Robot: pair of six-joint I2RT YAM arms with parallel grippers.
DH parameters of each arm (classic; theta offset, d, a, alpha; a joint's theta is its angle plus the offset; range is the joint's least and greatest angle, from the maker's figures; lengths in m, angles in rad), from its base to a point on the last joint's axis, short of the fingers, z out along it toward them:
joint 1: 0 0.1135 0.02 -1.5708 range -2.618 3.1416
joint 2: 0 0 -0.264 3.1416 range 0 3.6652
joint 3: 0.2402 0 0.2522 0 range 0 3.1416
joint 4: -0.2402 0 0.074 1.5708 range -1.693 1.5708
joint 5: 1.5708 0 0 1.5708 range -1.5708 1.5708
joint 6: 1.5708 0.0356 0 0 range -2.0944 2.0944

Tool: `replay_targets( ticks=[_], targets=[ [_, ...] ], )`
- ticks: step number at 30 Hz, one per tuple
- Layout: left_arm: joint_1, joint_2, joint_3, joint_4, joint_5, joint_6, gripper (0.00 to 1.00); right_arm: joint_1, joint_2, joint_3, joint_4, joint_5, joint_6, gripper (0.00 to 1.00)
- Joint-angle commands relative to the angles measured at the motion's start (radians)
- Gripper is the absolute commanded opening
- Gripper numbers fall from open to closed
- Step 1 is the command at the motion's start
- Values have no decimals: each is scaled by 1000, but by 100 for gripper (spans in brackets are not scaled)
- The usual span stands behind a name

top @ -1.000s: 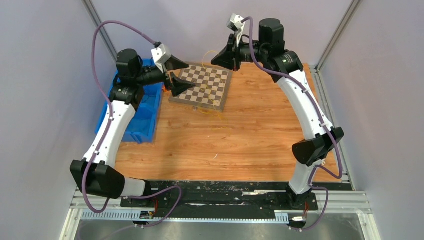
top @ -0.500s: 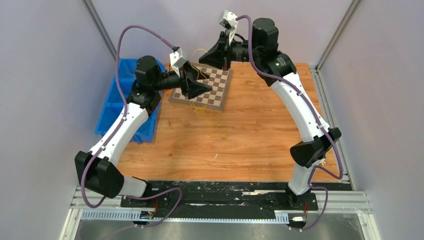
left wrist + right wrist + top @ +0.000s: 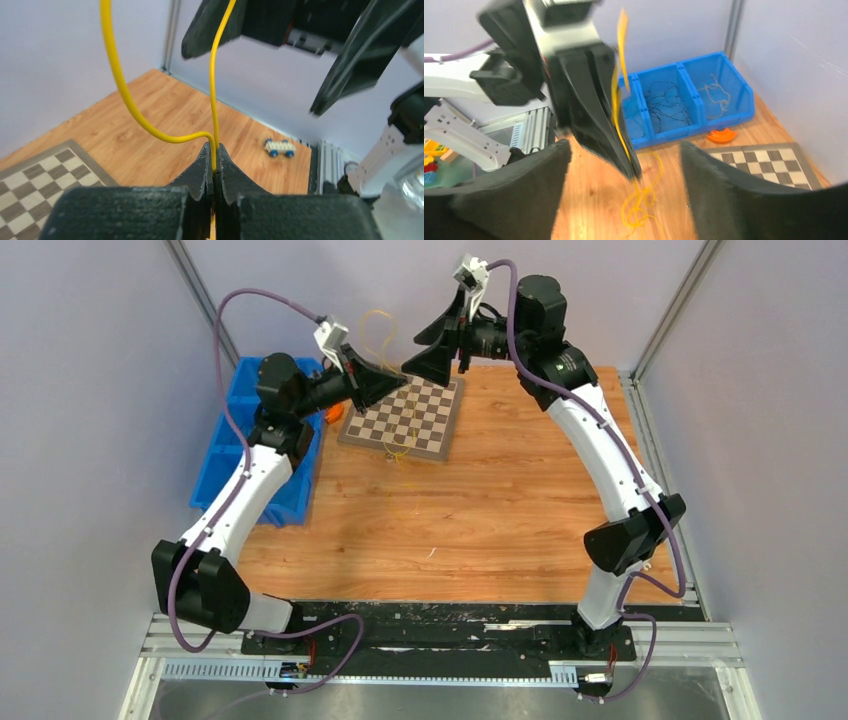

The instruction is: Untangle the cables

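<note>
My left gripper (image 3: 398, 383) is shut on a thin yellow cable (image 3: 214, 100), raised over the chessboard. In the left wrist view the cable is pinched between the fingertips (image 3: 215, 159) and rises in two strands. Below the tips, its lower end hangs in a loose yellow tangle (image 3: 640, 205) that reaches the table (image 3: 398, 447). My right gripper (image 3: 428, 348) stands open just right of the left one, wide fingers (image 3: 744, 195) on either side of the left gripper's tip (image 3: 631, 170), holding nothing. No blue-grey cable shows among the hanging strands.
A chessboard (image 3: 440, 430) lies at the back centre of the wooden table (image 3: 500, 520). A blue three-compartment bin (image 3: 684, 100) at the back left holds dark cables (image 3: 666, 107) and pale ones (image 3: 716, 95). An orange piece (image 3: 720, 135) lies beside it. A small toy car (image 3: 280, 147) sits on the table.
My left gripper closed on the yellow cable. My right gripper, shut before, opened and let the cable go.
</note>
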Motion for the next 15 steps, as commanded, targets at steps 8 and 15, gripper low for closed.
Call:
replay_targets(
  ticks=[8,15],
  targets=[
    [68,1,286,42,-130,-276,0,-110,-127,-334,96,-42,-17,99],
    [84,25,312,132,-138,-458,0,-39,-129,-538,278,12,-57,100]
  ],
)
